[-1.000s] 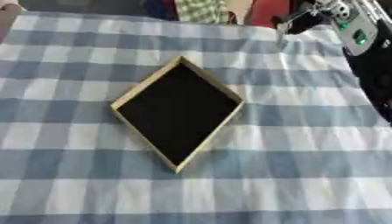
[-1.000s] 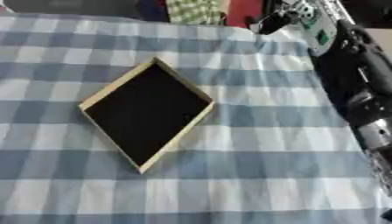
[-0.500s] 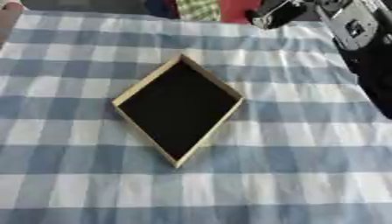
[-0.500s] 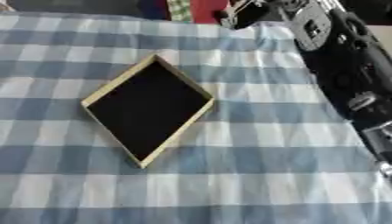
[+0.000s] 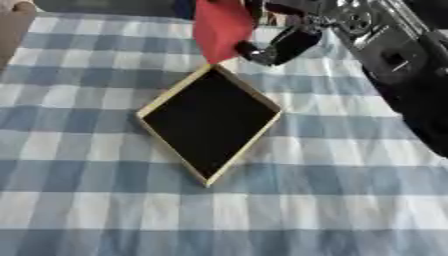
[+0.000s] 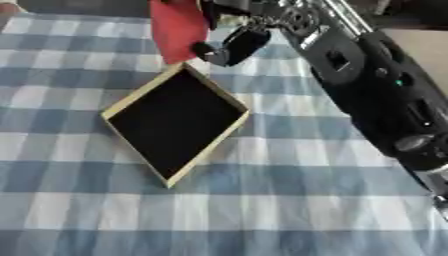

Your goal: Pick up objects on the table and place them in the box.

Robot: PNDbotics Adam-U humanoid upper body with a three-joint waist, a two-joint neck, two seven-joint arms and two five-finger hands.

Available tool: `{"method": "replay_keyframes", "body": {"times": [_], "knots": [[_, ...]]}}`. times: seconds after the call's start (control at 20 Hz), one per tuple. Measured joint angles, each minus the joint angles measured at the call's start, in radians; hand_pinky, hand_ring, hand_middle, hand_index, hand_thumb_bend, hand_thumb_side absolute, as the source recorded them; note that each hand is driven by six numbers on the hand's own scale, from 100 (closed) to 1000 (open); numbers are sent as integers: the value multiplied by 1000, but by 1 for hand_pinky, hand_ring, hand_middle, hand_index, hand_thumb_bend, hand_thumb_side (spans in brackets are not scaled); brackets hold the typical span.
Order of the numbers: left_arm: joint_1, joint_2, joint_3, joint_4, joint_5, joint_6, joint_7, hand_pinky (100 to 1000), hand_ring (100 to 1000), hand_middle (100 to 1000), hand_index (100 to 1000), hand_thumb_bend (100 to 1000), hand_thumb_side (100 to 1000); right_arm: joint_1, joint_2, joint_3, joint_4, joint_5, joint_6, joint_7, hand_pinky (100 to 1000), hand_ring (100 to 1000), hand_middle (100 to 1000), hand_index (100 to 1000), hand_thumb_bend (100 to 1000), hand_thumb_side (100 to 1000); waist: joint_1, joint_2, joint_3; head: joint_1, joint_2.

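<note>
A shallow box (image 5: 210,122) with a pale wooden rim and black inside lies diamond-wise on the blue and white checked cloth; nothing shows inside it. My right hand (image 5: 280,42) reaches in from the upper right and hangs just above the box's far corner. Its fingers are curled on a red block at the top of the view. The top of that thing is cut off by the frame. My left hand is not visible in either view.
My right arm (image 6: 367,95) crosses the right side of the table (image 5: 79,200). A pale object (image 5: 13,25) shows at the upper left corner.
The right hand has swung left from the far right edge toward the box's far corner, now with the red block held in it. The camera has shifted, so the box sits differently in view.
</note>
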Motion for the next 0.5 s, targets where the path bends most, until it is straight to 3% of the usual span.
{"method": "replay_keyframes", "body": {"times": [0.5], "knots": [[1,0,0,0,-4,1,2,678,672,593,623,100,737,55,63,54,-32,45,-29,17,510,474,476,654,100,100,-4,3,0,12,1]]}}
